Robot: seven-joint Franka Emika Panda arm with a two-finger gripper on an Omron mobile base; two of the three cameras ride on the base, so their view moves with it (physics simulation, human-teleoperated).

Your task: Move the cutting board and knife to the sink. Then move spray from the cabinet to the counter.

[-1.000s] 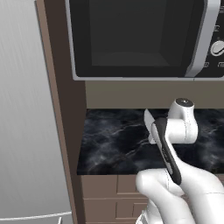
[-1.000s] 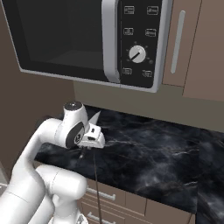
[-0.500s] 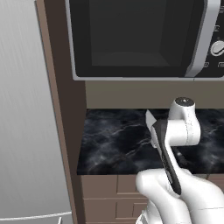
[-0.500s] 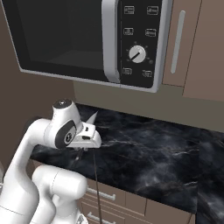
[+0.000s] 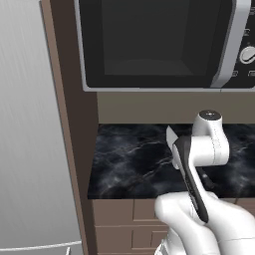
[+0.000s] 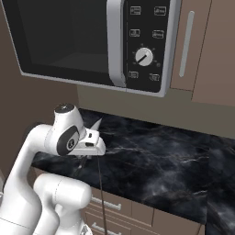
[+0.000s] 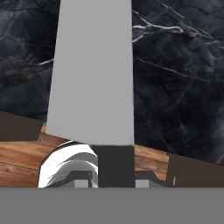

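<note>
Silver blade of the knife (image 7: pixel 92 70) running up the middle of the hand view, its short dark handle (image 7: pixel 114 164) at the bottom, clamped between the fingers, which stand nearly closed on it. Held in the air above the black, white-veined counter (image 5: pixel 129 164), well clear of its surface. In the left base view, a pale sliver of the blade (image 5: pixel 172 135) poking out beside the white arm (image 5: pixel 209 149), below the microwave (image 5: pixel 159 45). In the right base view, the blade tip (image 6: pixel 96 125) showing just past the white wrist, again below the microwave (image 6: pixel 92 41) and above the counter (image 6: pixel 156 160). Brown drawers with silver handles (image 6: pixel 106 204) under the counter edge. Grey fridge door (image 5: pixel 30 149) left of the microwave, beyond a brown side panel. Wood-grain floor (image 7: pixel 22 162) along the lower part of the hand view.
</note>
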